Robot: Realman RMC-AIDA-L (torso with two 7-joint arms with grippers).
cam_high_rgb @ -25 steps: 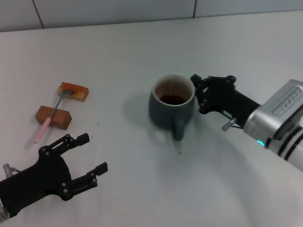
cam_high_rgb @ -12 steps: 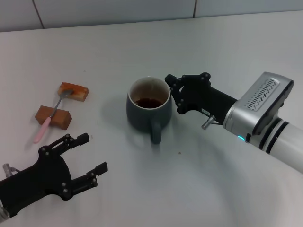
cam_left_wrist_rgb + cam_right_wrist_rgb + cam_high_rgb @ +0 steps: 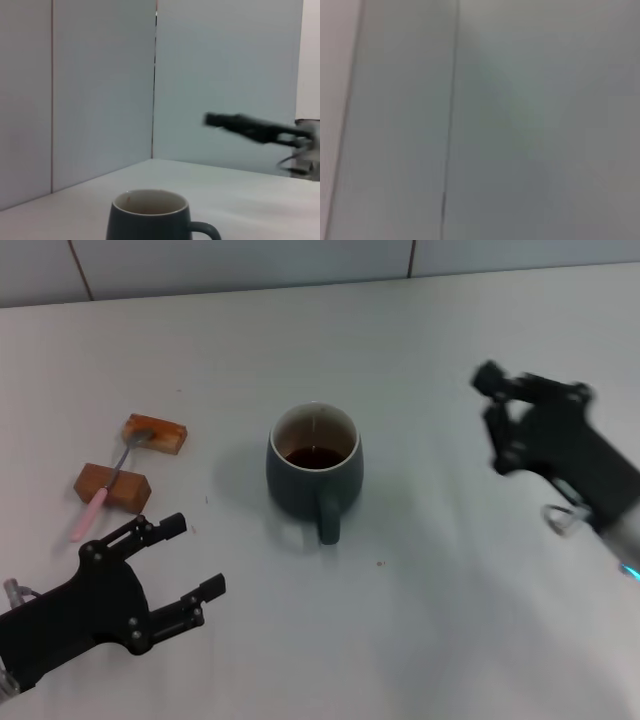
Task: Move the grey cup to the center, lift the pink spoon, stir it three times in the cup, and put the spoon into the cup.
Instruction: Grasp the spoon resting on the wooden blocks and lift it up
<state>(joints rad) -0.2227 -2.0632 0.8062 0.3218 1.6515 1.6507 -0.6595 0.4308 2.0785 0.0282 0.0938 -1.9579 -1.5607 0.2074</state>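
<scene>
The work surface is a plain white table. At its 12 o'clock edge it meets a wall of large pale tiles with dark grout lines; the left wrist view shows the same tiled wall rising behind the table.

The grey cup stands upright near the centre of the table. It is a rounded blue-grey mug with a pale interior holding brown liquid, and its single handle points to 6 o'clock. Nothing touches it. In the left wrist view the grey cup is cut off at the lower frame edge, with only the rim and upper handle visible.

The pink spoon lies at 9 o'clock from the cup, well apart from it. Its metal bowl end rests on one brown block and its neck crosses a second brown block; the pink handle end reaches down to the table.

The left gripper hovers at 7 o'clock from the cup, just beside the spoon handle, with its fingers spread and holding nothing.

The right gripper is at 3 o'clock from the cup, well apart from it. It is motion-blurred, and its fingers are pressed together. The right wrist view shows only blurred pale wall.
</scene>
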